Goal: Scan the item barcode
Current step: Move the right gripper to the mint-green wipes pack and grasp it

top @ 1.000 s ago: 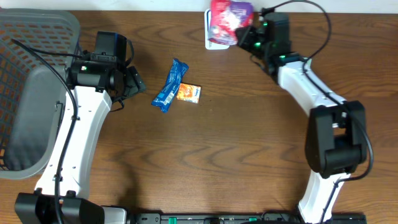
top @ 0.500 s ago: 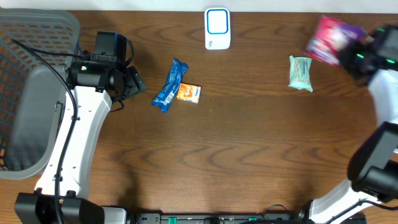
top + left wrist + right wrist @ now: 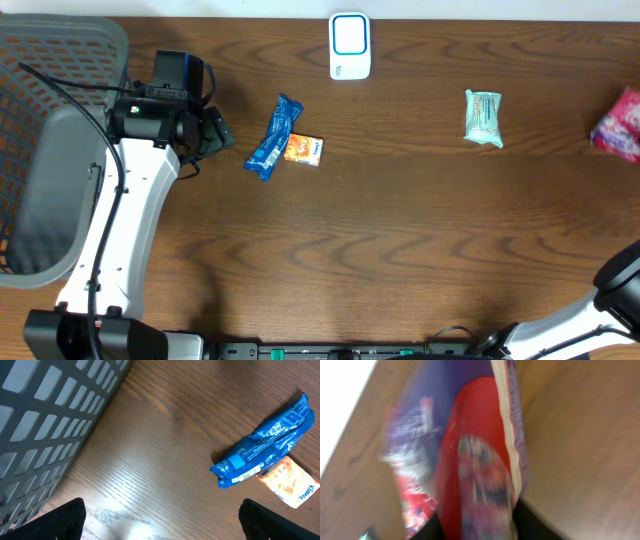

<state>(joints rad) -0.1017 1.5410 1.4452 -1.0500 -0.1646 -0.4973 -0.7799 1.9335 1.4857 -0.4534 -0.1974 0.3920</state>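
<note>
A red and purple snack pouch shows at the table's far right edge in the overhead view. In the right wrist view the pouch is blurred and fills the gap between the dark fingers of my right gripper. The blur hides whether they still pinch it. The white barcode scanner lies at the back middle. My left gripper is open over bare wood, left of a blue packet.
A grey basket stands at the left, close to the left arm. An orange sachet lies against the blue packet. A pale green tissue pack lies at the right of the table.
The right arm swung the pouch from the scanner out to the far right edge and its gripper has left the overhead view. The left arm has not moved.
</note>
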